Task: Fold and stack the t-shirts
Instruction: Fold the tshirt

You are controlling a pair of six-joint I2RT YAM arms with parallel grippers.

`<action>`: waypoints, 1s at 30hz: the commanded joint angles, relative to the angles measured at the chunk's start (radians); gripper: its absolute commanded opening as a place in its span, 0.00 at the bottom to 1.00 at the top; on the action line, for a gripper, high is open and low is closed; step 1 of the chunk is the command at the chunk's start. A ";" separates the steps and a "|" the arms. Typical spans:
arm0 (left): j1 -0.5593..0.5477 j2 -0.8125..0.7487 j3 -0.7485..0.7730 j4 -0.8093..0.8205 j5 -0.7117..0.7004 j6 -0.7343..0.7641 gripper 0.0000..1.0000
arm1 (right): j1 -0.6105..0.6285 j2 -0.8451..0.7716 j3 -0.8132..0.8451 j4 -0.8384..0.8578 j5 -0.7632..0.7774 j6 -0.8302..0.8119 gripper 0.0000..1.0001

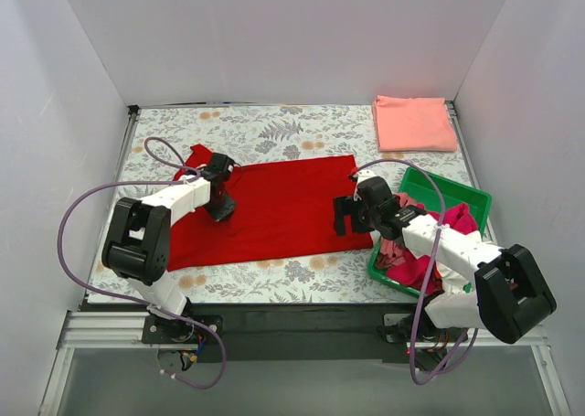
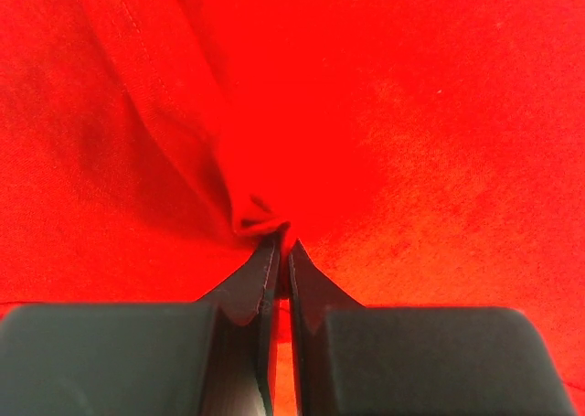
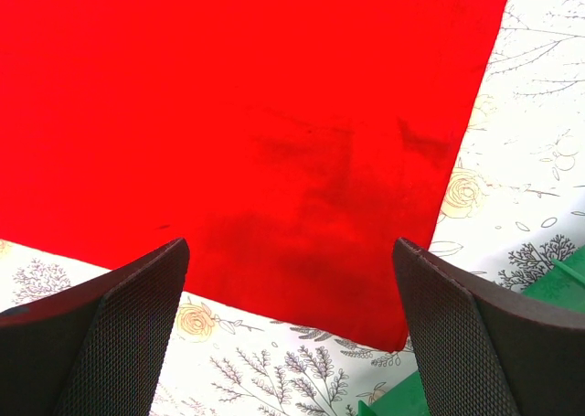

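Note:
A bright red t-shirt [image 1: 274, 206] lies spread flat on the floral table cover. My left gripper [image 1: 219, 208] is pressed down on its left part and is shut on a small pinched fold of the red cloth [image 2: 260, 217]. My right gripper [image 1: 348, 217] hovers open and empty over the shirt's near right corner [image 3: 393, 329]. A folded salmon-pink t-shirt [image 1: 414, 122] lies at the far right. Magenta and pink shirts [image 1: 422, 261] are heaped in the green bin.
The green plastic bin [image 1: 462, 195] stands at the right edge, just beside my right arm; its corner shows in the right wrist view [image 3: 559, 283]. White walls enclose the table on three sides. Purple cables loop from both arms.

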 commanded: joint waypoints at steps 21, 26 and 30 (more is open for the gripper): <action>-0.014 0.009 0.110 0.004 -0.057 0.017 0.44 | 0.003 0.038 0.060 -0.015 0.013 -0.017 0.98; -0.014 -0.014 0.139 0.024 -0.109 0.024 0.81 | 0.003 0.032 0.068 -0.025 0.025 -0.014 0.98; 0.013 -0.007 0.200 0.034 -0.154 0.029 0.88 | 0.003 0.017 0.079 -0.033 0.049 -0.008 0.98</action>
